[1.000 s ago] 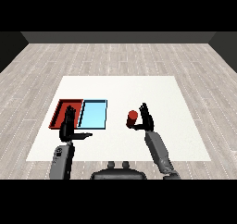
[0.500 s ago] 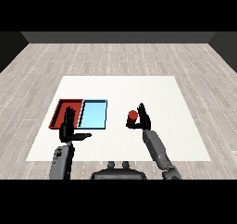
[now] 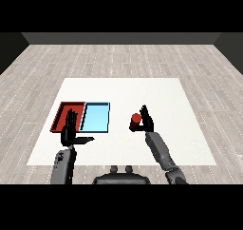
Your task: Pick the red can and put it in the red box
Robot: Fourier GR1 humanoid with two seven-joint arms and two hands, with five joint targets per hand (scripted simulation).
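The red can (image 3: 136, 120) stands upright on the white table (image 3: 166, 96), right of the two trays. My right hand (image 3: 147, 124) is pressed against the can's right side, open, with fingers pointing up and the thumb across the can's near side. The hand hides the can's right side. The red tray (image 3: 60, 115) lies at the left. My left hand (image 3: 70, 131) hovers over that tray's near edge, open, with fingers straight up and the thumb out to the right. It holds nothing.
The light blue tray (image 3: 96, 117) lies directly right of the red tray, between it and the can. Bare white table stretches behind and to the right of the can. Grey wooden floor surrounds the table.
My right hand has closed in on the red can, shifting slightly left, and the can has stayed where it was. The left hand has barely moved.
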